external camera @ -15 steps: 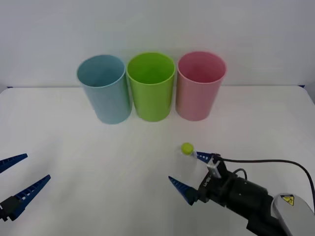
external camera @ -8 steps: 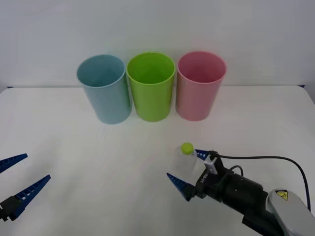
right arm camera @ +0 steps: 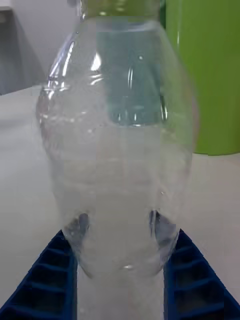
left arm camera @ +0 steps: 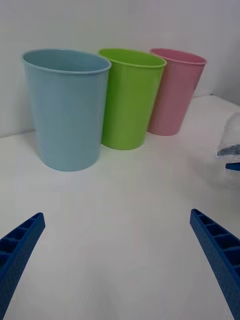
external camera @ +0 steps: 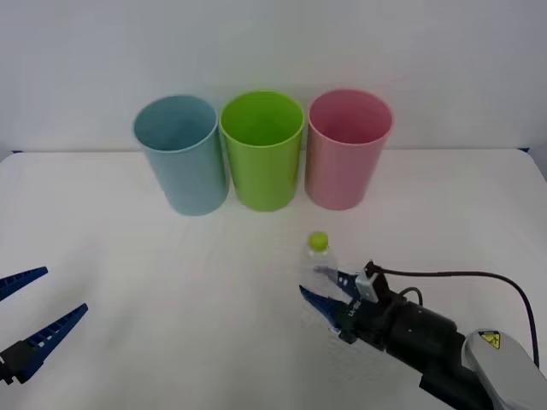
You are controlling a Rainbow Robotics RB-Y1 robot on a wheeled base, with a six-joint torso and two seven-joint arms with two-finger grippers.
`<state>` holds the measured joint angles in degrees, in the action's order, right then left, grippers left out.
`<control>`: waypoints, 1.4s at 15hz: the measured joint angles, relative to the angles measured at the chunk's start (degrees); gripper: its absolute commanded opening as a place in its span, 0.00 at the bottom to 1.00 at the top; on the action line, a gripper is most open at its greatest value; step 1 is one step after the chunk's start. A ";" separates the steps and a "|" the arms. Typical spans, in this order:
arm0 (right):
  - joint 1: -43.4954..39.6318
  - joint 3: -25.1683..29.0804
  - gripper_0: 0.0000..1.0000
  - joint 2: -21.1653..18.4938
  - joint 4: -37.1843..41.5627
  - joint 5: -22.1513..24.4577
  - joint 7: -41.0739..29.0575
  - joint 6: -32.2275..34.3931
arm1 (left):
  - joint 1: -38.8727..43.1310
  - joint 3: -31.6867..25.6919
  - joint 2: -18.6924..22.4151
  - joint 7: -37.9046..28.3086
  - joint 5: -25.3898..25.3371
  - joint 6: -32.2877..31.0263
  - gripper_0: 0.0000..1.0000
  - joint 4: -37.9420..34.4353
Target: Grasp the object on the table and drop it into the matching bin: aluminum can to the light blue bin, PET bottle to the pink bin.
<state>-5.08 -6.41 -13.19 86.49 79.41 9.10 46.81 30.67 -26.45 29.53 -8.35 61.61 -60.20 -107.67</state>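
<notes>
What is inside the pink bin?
Nothing can be seen inside the pink bin: from the front view only its upper inner wall shows. Its own front wall hides the bottom, so that part cannot be checked.

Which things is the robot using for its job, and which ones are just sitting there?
Job: PET bottle, held upright in the right gripper; pink bin.
Just there: light blue bin, green bin, open left gripper idling.

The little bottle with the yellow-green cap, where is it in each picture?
Front view: the bottle stands upright right of centre, in the right hand.
Right wrist view: bottle close up, between blue fingers.
Left wrist view: faint at right edge.
Shared landmark: green bin.
</notes>
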 measured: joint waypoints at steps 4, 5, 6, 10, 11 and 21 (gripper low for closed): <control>-0.13 0.00 0.00 -0.13 0.00 -1.98 0.95 0.01 | 0.00 0.00 0.00 0.00 0.00 0.00 1.00 0.00; -0.27 0.08 0.00 -0.26 -0.01 -2.59 1.24 0.01 | 0.00 0.00 0.00 0.00 0.00 0.00 1.00 0.00; -0.64 0.35 0.00 -0.38 0.01 -3.38 1.57 0.09 | 0.00 0.00 0.00 0.00 0.00 0.00 1.00 0.00; -3.32 0.69 0.00 -5.01 4.62 -11.02 1.99 1.83 | 0.00 0.00 0.00 0.00 0.00 0.00 1.00 0.00; -4.78 0.72 0.00 -6.56 7.72 -12.84 1.77 1.83 | 0.00 0.00 0.00 0.00 0.00 0.00 1.00 0.00; -12.03 13.40 0.00 -9.25 38.28 -11.80 -16.17 -0.59 | 0.00 0.00 0.00 0.00 0.00 0.00 1.00 0.00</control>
<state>-17.11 6.99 -22.44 124.78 67.61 -7.07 46.22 30.67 -26.46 29.53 -8.35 61.61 -60.20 -107.67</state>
